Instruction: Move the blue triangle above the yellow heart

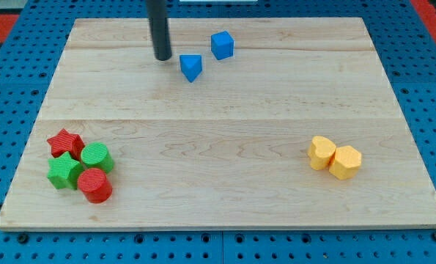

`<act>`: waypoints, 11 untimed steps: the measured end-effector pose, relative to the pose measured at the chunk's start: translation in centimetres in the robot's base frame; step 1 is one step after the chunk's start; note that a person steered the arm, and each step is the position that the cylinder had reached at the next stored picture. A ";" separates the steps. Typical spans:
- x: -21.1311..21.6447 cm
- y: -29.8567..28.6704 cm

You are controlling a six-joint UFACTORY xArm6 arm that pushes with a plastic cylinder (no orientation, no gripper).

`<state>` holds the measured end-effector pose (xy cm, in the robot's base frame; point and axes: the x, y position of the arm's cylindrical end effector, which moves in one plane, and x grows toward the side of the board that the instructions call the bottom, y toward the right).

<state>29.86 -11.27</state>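
Observation:
The blue triangle (191,67) lies near the view's top, left of centre, on the wooden board (218,147). My tip (163,57) stands just to its left, a small gap away. A blue cube (222,45) sits up and to the right of the triangle. The yellow heart (321,153) lies at the view's right, lower half, touching a yellow hexagon (345,162) on its right. The triangle is far up and left of the heart.
At the view's lower left is a tight cluster: a red star (64,141), a green cylinder (97,157), a green star (65,172) and a red cylinder (94,185). Blue pegboard (5,110) surrounds the board.

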 end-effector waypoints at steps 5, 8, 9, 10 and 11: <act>0.5 21.7; 4.5 27.3; 6.8 30.1; 11.4 30.1; 12.6 28.8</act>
